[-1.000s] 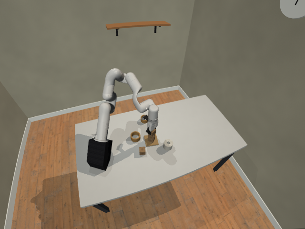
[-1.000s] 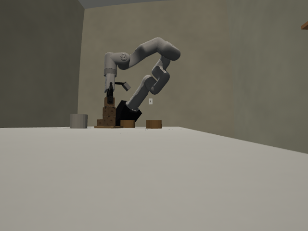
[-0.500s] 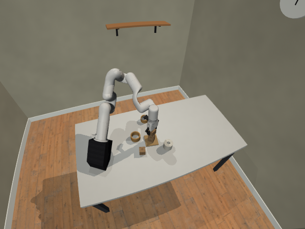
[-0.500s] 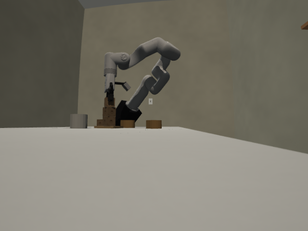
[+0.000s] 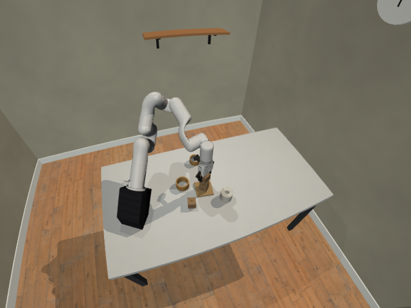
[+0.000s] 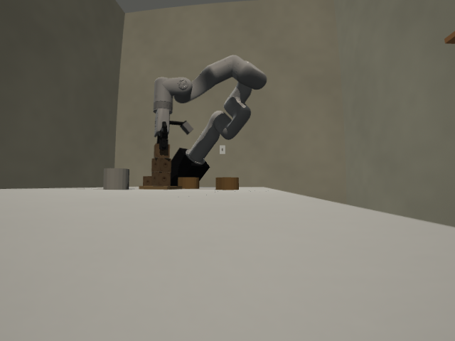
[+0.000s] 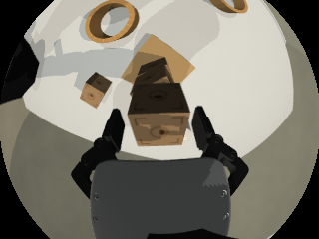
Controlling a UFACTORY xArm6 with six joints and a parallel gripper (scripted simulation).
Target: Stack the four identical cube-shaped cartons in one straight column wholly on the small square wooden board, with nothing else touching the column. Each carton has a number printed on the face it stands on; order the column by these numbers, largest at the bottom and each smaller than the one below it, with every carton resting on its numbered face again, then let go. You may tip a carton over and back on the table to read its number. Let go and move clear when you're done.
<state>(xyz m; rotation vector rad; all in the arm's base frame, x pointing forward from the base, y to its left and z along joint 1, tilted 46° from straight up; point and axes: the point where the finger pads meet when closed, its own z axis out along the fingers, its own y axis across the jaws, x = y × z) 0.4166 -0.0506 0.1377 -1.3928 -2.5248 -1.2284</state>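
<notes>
the gripper is spread wide, its fingers standing off either side of the top carton with nothing pinched between them. directly below the gripper, that carton sits on the middle carton, which rests on the bottom carton, and the three make a column on the small wooden board. the tiers look turned a little against one another, though the column seems upright. the last carton stands on the table, below the gripper and off to one side, beside the board and apart from it. the step in hand looks to be the release of the third carton, so one more remains to be stacked. the next move calls for a straight rise, fingers kept wide, until they are above the top carton; a sideways drift could nudge it. after that the gripper should go over to the last carton, take it squarely and set it on top, numbered face down. no number can be read here, so whether the order is right i cannot tell.
</notes>
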